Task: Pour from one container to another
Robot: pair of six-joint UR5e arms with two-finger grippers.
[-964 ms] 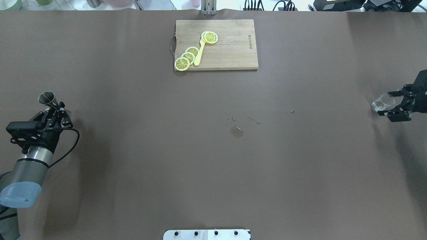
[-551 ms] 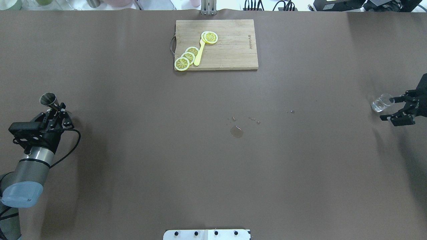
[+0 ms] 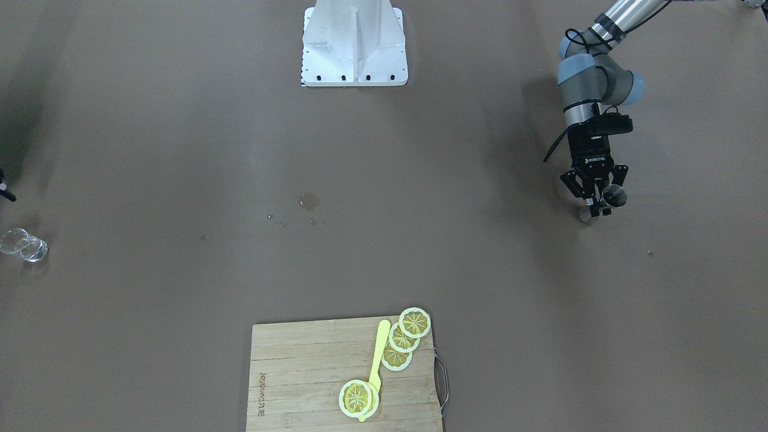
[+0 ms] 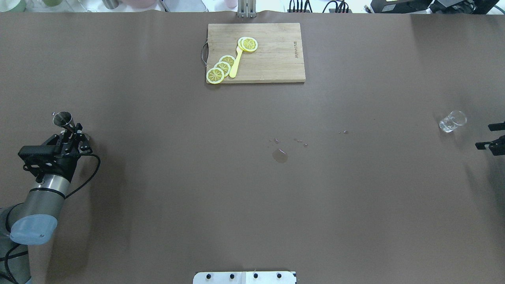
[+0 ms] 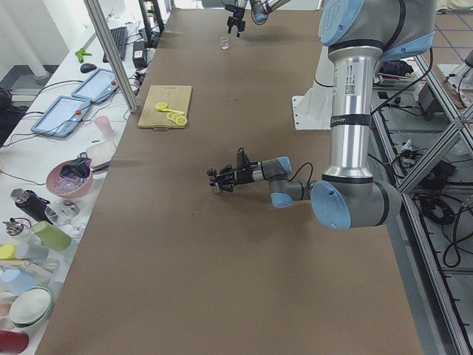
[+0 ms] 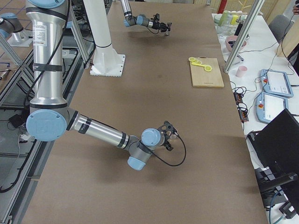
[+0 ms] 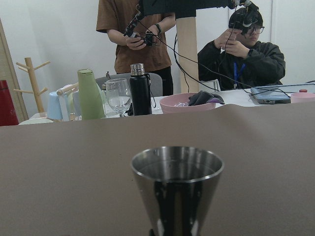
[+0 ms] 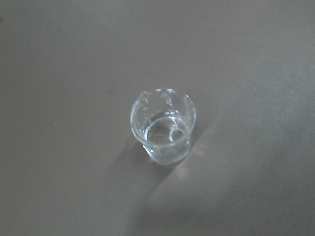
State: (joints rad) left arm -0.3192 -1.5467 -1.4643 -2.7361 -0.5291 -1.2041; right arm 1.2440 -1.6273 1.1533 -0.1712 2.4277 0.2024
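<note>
- Small dark grey metal jigger: an hourglass of two cones joined at a narrow waist. It is at the table's left end, with its long axis upright and one open mouth pointing up. The left wrist view shows its polished, mirror-like wall flaring to a thin round rim. Whether its lower cone touches the table cannot be told.
- Left gripper: black, two-fingered, and lying low and nearly level. Its jaws are clamped on the jigger's waist, as the front-facing view also shows.
- Small clear glass cup: short, round and thick-based. It stands upright and alone at the table's right end, mouth up. The right wrist view shows a small pouring lip on the rim and a little clear liquid in the bottom.
- Right gripper: only its fingertips enter at the frame's edge. The jaws are spread wide, near the cup but apart from it, and hold nothing.
- Matte brown table covering: carries a small wet puddle and a few scattered droplets near mid-table.
- Rectangular wooden cutting board: sits at the far edge and bears yellow lemon slices and a slender yellow utensil.
</note>
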